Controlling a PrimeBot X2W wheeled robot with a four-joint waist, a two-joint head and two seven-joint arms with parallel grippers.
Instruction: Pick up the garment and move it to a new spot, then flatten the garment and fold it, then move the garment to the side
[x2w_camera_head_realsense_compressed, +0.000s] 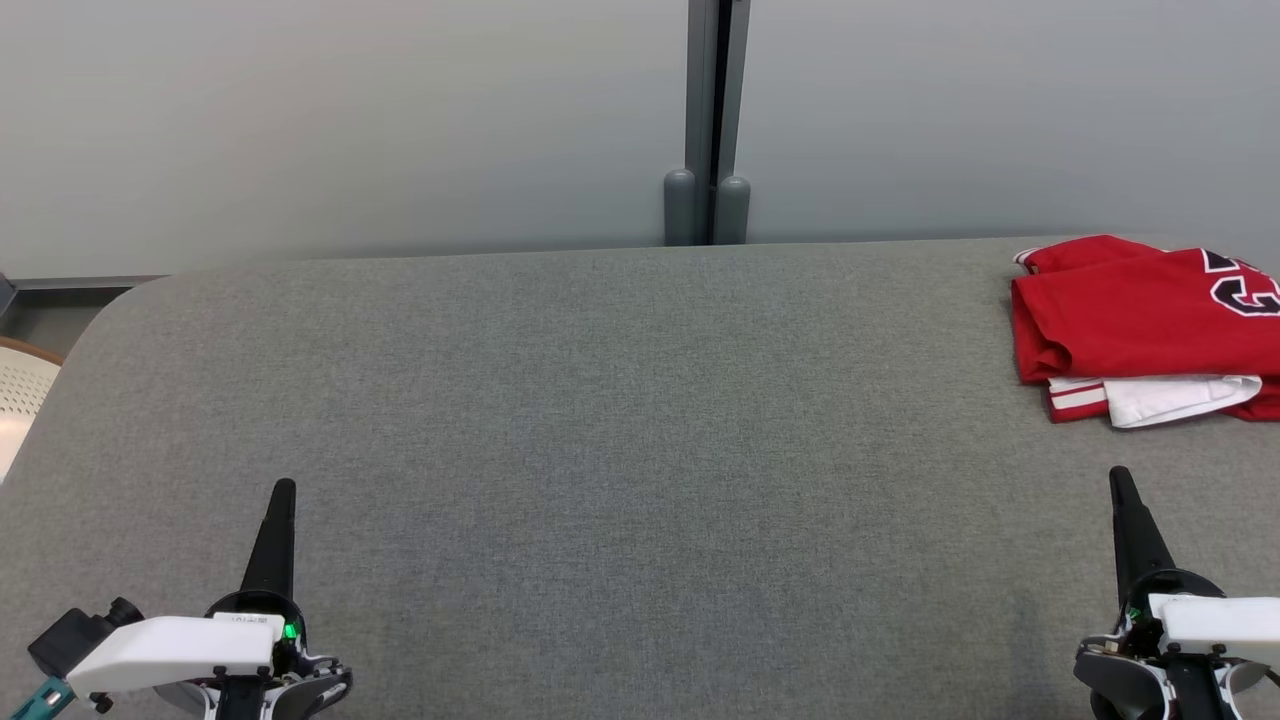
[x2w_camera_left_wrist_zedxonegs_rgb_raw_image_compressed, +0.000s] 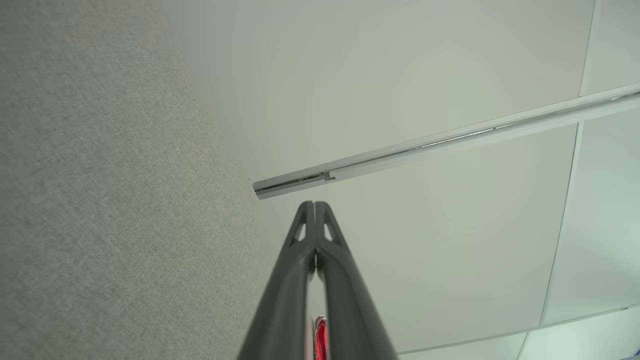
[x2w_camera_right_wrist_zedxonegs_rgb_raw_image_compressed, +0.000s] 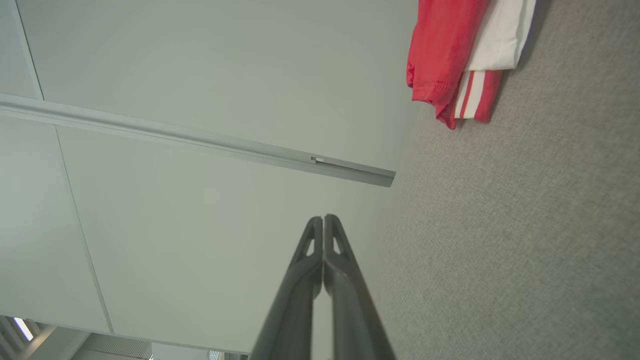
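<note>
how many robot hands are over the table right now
2. The left hand is at the lower left of the head view and the right hand at the lower right, both shut and empty, apart from the red garment.

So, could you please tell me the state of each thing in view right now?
Garment: folded, lying at the far right of the table, not held.
Left gripper: shut, holding nothing, at the near left.
Right gripper: shut, holding nothing, on the near side of the garment and apart from it.
</note>
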